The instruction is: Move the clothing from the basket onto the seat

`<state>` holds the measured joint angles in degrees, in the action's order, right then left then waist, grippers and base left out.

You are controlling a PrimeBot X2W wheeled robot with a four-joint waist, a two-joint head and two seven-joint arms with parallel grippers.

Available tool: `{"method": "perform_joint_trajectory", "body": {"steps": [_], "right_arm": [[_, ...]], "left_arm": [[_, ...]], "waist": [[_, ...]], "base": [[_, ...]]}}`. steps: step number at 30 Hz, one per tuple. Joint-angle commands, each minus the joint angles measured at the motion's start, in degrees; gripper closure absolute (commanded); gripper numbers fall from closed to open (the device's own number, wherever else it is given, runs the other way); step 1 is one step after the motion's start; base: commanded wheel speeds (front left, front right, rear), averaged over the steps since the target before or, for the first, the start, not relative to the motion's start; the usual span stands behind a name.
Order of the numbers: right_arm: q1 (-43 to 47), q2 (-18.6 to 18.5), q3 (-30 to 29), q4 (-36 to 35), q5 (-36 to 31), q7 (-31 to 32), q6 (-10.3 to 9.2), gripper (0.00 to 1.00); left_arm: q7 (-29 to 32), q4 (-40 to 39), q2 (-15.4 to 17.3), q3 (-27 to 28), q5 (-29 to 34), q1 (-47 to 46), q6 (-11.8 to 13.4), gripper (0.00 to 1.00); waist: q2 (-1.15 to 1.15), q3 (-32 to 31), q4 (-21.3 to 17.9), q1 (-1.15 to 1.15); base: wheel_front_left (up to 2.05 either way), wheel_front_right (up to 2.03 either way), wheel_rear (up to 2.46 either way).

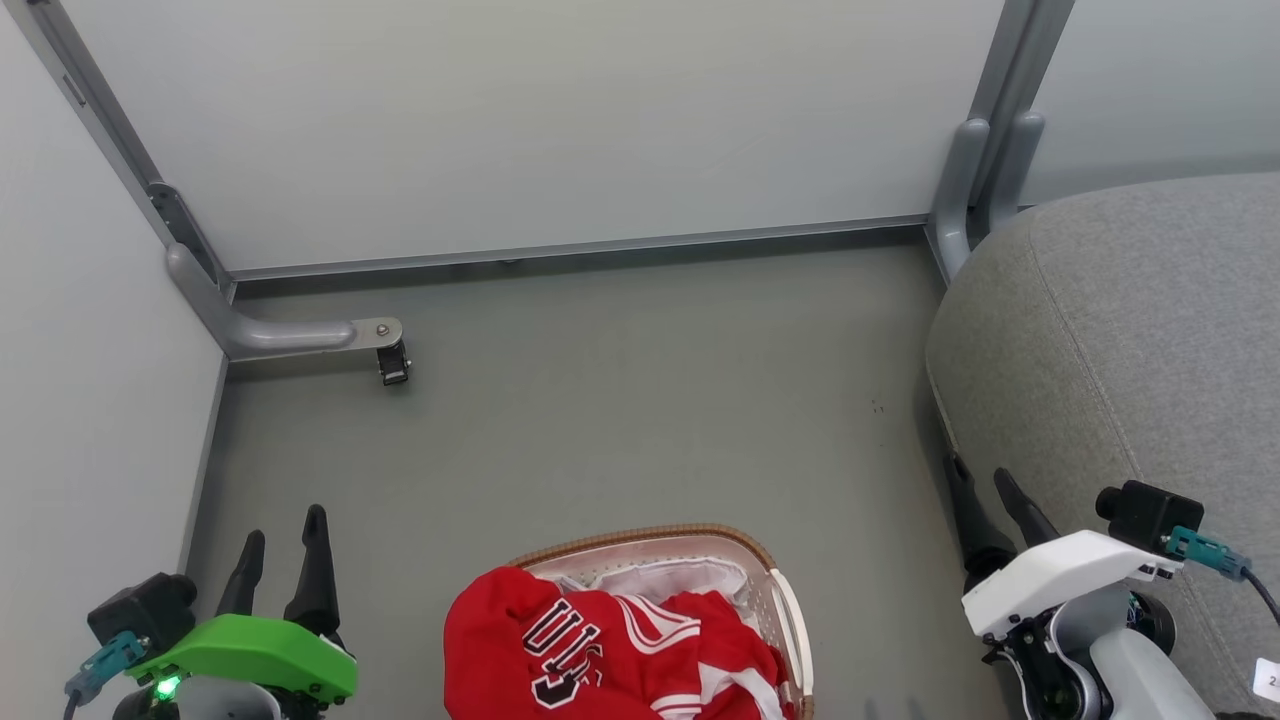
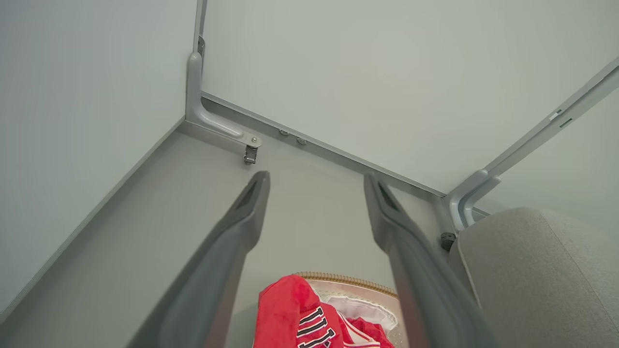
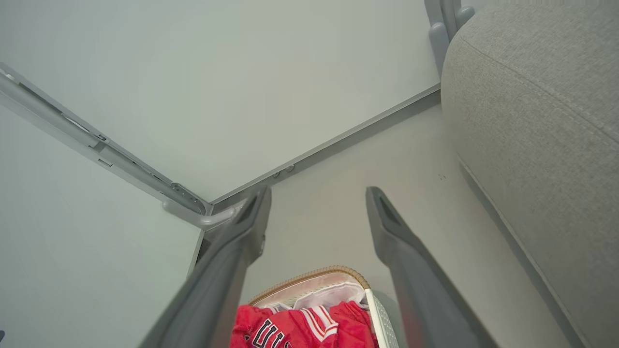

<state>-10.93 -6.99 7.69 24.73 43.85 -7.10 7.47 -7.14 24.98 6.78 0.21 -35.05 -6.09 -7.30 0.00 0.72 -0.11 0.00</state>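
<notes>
Head view, as I see it from the operating station: the bright red sports clothing (image 1: 610,650) with white stripes and black-and-white lettering lies heaped in the oval white perforated plastic basket (image 1: 792,610) with its brown woven rim, at the bottom centre of the view; part of the red fabric spills over the basket's left rim. A white fabric liner (image 1: 660,578) shows behind the heap, inside the far end of the basket. The basket stands on the grey floor (image 1: 640,400). The large grey woven upholstered seat (image 1: 1130,350), with rounded edges and a seam, fills the right side and stands apart from the basket, with a strip of floor between them; no red garment lies on it. The left gripper (image 1: 286,526), under its green cover, hangs at the lower left, near the basket, fingers spread and empty. The right gripper (image 1: 975,468), under its white cover, hangs at the lower right beside the seat's front edge, fingers likewise spread and empty. Both wrist views confirm the gap between each pair of fingers, with the clothing and basket rim below them. Pale partition panels enclose the floor; a grey metal foot with a small black caster (image 1: 392,362) stands at the left.
</notes>
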Motion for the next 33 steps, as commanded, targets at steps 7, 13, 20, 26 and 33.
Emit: {"method": "perform_joint_trajectory", "body": {"steps": [7, 13, 20, 26, 33], "right_arm": [[-1.7, -0.9, 1.3, 0.7, -5.6, -1.5, 0.02, 0.0], [-2.0, -1.0, 2.0, 1.3, -8.6, -2.4, 0.02, 0.0], [-2.2, -0.9, 2.6, 2.2, -11.8, -3.3, 0.02, 0.0], [-2.4, -1.2, 3.0, 3.0, -14.9, -4.1, 0.02, 0.0], [-2.7, -1.5, 3.0, 4.0, -18.8, -4.9, 0.03, 0.0]], "left_arm": [[-1.5, 0.9, 1.0, -0.2, 6.0, -1.6, 0.4, 0.0], [-2.4, 1.9, 1.1, -0.1, 9.5, -2.0, 0.4, 0.0], [-3.3, 2.6, 1.2, 0.0, 13.5, -1.9, 0.5, 0.0], [-4.1, 3.4, 1.3, -0.2, 16.7, -1.9, 0.4, 0.0], [-4.9, 4.1, 1.3, 0.1, 20.1, -2.1, 0.4, 0.0]], "waist": [[0.0, 0.0, 0.0, 0.0], [0.0, 0.1, 0.0, 0.0], [0.0, 0.1, 0.0, 0.0], [0.0, 0.1, 0.0, 0.0], [0.0, 0.0, 0.1, 0.0]], "base": [[0.0, 0.0, 0.0], [0.0, 0.0, 0.0], [0.0, 0.0, 0.0], [0.0, 0.0, 0.0], [0.0, 0.0, 0.0]]}}
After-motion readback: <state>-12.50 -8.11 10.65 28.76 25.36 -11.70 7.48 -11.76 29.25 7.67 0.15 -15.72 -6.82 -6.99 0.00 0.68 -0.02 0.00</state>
